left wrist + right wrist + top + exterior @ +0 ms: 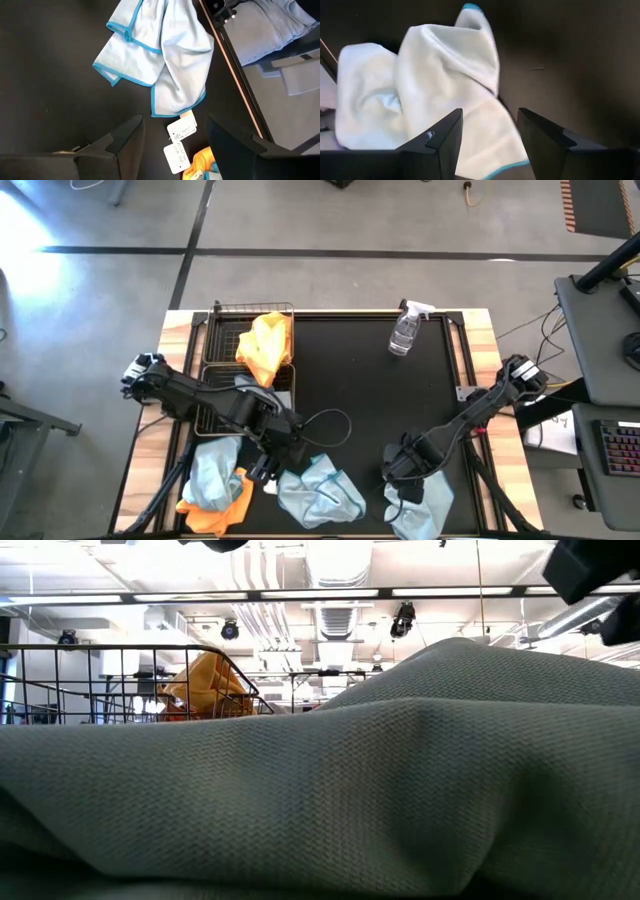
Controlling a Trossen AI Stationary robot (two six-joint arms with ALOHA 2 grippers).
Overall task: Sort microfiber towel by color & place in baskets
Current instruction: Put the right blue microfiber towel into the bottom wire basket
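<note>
- Both grippers are working at the near edge of the black mat [340, 370] in the high view: the left gripper [262, 471] is hovering between two cloth heaps, and the right gripper [402, 480] is hanging over a pale blue towel [420, 508] at the near right.
- Also in the high view, an orange towel [266, 345] is lying draped over the far basket [232, 314], with the near basket [212, 415] partly hidden under the left arm; another blue towel [322, 492] is lying at the near centre, and a blue towel [212, 475] is lying on an orange one [218, 514] at the near left.
- A spray bottle [405, 332] is lying on the far right part of the mat, well apart from the cloths.
- In the low view, a grey-blue towel [330, 780] is filling most of the picture; behind it, the wire basket [100, 680] is showing with the orange towel [205, 680] in it.
- In the left wrist view, the left gripper [175, 145] is standing wide and holding nothing, with white tags [179, 142] between its fingers [125, 142] and a blue-edged towel [160, 50] spread just beyond.
- In the right wrist view, the right gripper [489, 137] is standing wide over the crumpled pale towel [430, 80], whose cloth is lying between the fingers [445, 135]; I cannot tell whether they are touching it.
</note>
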